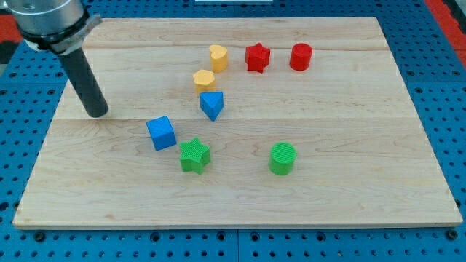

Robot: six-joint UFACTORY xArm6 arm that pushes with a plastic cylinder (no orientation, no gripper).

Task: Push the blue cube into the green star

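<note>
One blue cube (161, 133) just beside green star (194, 155), my tip (96, 113) left, no claw visible.

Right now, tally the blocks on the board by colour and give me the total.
Yellow: 2, yellow block and second yellow block
Red: 2, red star and red cylinder
Blue: 2, blue cube and blue triangular block
Green: 2, green star and green cylinder
Total: 8

One camera looks down at a slant on the whole wooden board (349, 211) (blue pegboard (444, 87) edging it).
</note>
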